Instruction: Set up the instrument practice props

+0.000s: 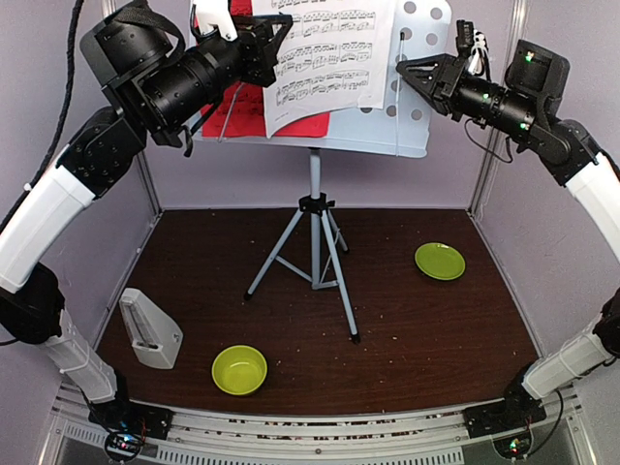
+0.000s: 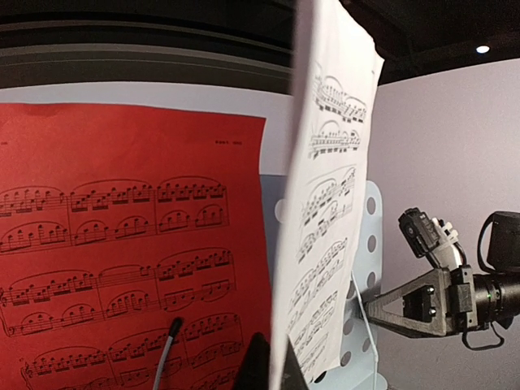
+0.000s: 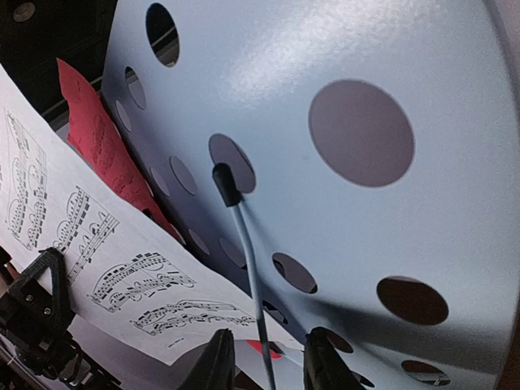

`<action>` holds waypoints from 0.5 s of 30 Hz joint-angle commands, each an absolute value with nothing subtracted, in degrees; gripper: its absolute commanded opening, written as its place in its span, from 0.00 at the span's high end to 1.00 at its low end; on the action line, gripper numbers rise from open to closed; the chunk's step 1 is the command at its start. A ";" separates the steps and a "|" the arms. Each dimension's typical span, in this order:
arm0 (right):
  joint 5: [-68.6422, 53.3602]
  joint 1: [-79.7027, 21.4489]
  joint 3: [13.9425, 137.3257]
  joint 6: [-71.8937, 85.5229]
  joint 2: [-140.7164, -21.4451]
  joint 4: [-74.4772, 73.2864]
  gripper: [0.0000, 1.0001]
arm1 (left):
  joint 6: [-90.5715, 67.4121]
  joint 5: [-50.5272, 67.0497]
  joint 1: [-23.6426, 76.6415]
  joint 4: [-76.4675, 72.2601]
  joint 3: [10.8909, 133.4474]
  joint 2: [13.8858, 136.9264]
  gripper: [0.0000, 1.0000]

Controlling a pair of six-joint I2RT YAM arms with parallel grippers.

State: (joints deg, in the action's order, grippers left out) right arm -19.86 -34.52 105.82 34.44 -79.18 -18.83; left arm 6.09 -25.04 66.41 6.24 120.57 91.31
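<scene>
The pale perforated music stand (image 1: 417, 121) rises on its tripod at mid-table. A red sheet (image 1: 247, 108) lies against its tray on the left. My left gripper (image 1: 278, 41) is shut on the edge of the white sheet (image 1: 329, 58), which stands partly away from the tray and over the red sheet (image 2: 122, 244). In the left wrist view the white sheet (image 2: 329, 211) runs down between the fingers of the left gripper (image 2: 280, 370). My right gripper (image 3: 268, 363) is open, its jaws either side of the stand's right wire page holder (image 3: 244, 244) without touching it. The grey metronome (image 1: 150, 329) sits front left.
A lime-green bowl (image 1: 239, 369) rests near the front edge, and a flat green plate (image 1: 440, 261) lies to the right of the tripod legs (image 1: 320, 266). Pale walls close in the left, right and back. A second wire holder (image 2: 166, 353) crosses the red sheet.
</scene>
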 commanded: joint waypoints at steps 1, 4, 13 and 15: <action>-17.49 -34.82 107.48 34.59 -80.13 -19.66 0.70 | 7.23 -25.40 66.09 5.01 122.10 91.44 1.00; -16.90 -34.91 107.32 35.22 -80.39 -19.16 0.71 | 7.49 -25.49 66.09 4.64 121.85 91.41 1.00; -19.33 -35.01 106.52 36.96 -80.48 -17.07 0.79 | 8.50 -25.79 66.09 3.38 121.47 91.88 1.00; -19.42 -34.98 105.81 36.72 -80.01 -16.84 0.82 | 8.88 -25.84 66.09 3.15 121.53 92.10 1.00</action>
